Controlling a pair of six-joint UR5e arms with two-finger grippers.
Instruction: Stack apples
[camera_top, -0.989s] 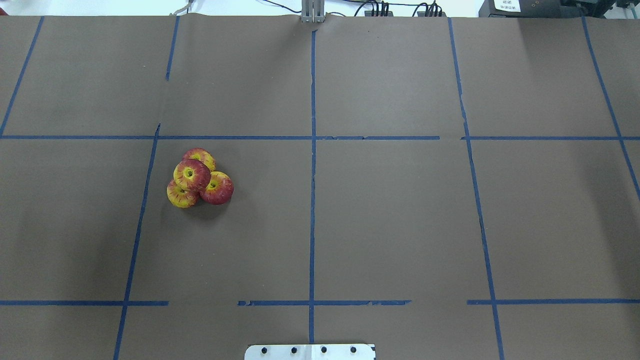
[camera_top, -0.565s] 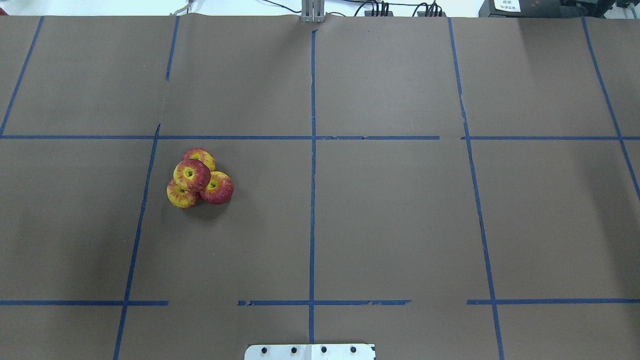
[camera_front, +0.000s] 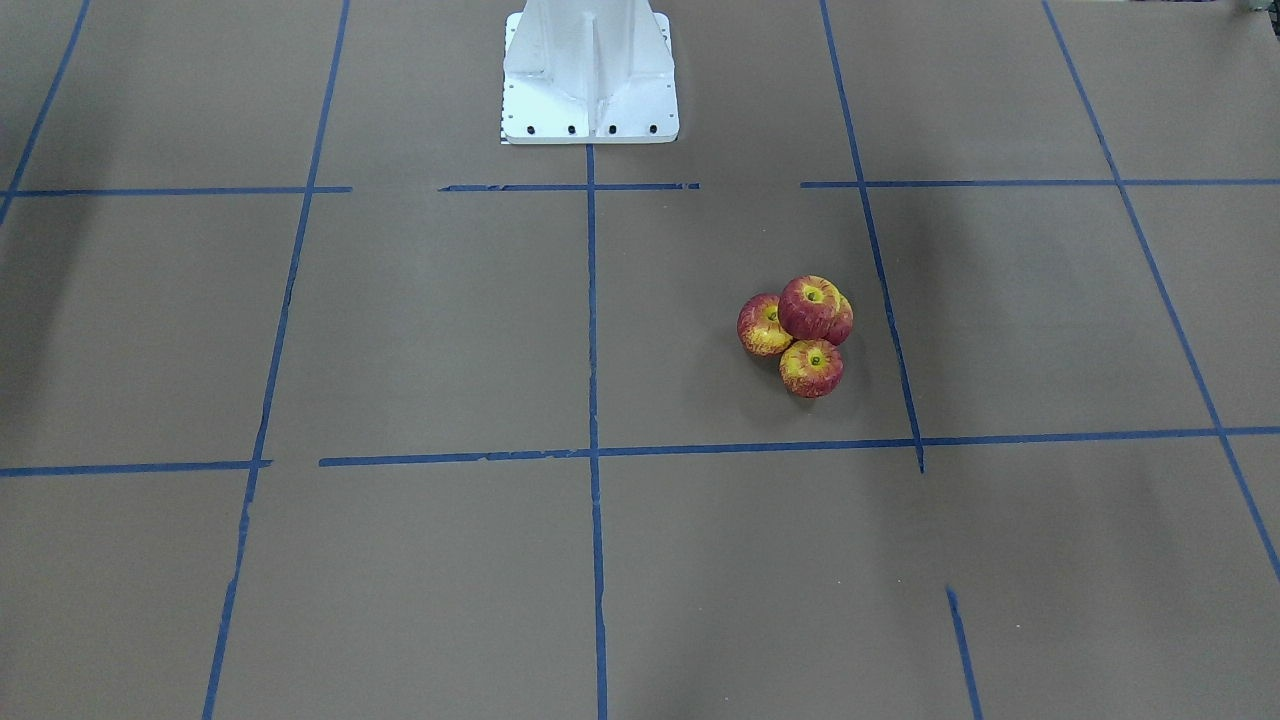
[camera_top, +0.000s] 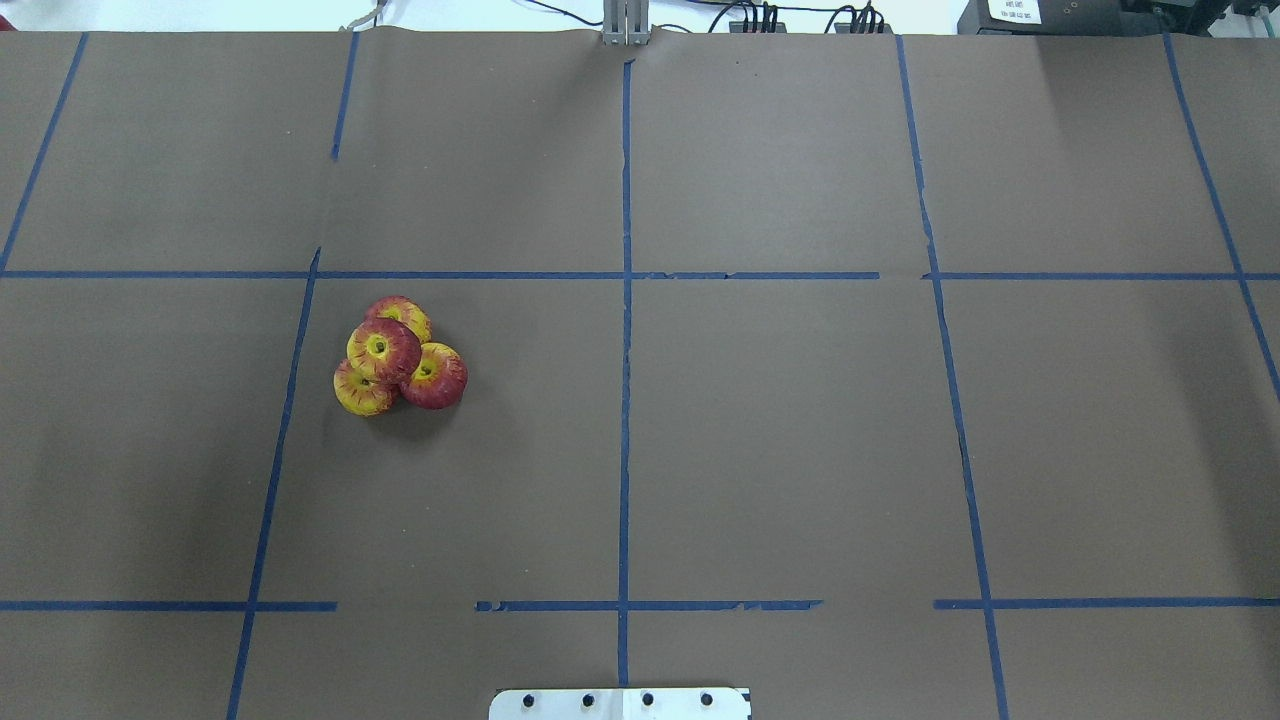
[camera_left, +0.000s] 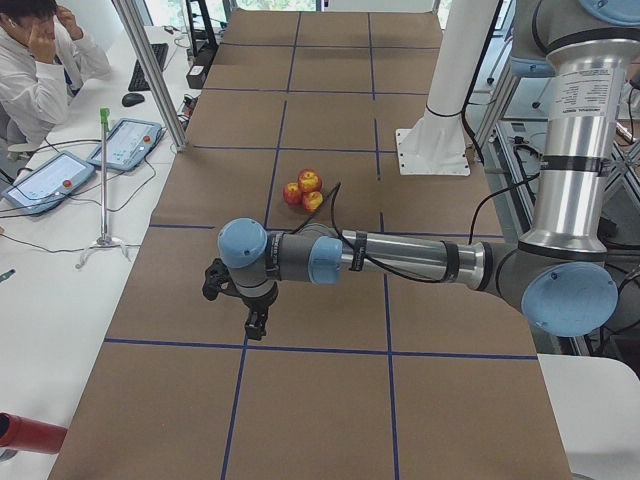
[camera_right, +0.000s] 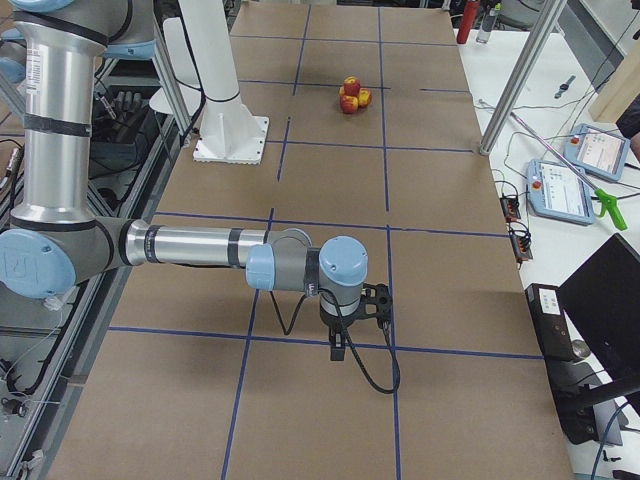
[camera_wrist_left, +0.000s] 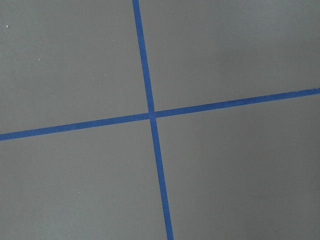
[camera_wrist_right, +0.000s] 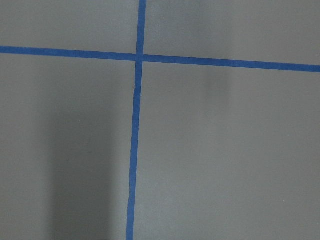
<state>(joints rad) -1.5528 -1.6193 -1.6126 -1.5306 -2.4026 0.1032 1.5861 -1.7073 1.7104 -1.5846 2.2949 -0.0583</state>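
Apples (camera_top: 383, 349) left of centre: likely light, slick, roll-prone, best pinched at mid-girth; left gripper (camera_left: 256, 323) and right gripper (camera_right: 338, 344) finger spacing indiscernible.

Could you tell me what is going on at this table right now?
Nothing is handling the apples at the moment. Four sit bunched on the table, three below and the top apple resting on them, so the stack looks built. The left gripper and right gripper hang over bare table, well away from the pile. Whether they are open or shut I cannot tell.
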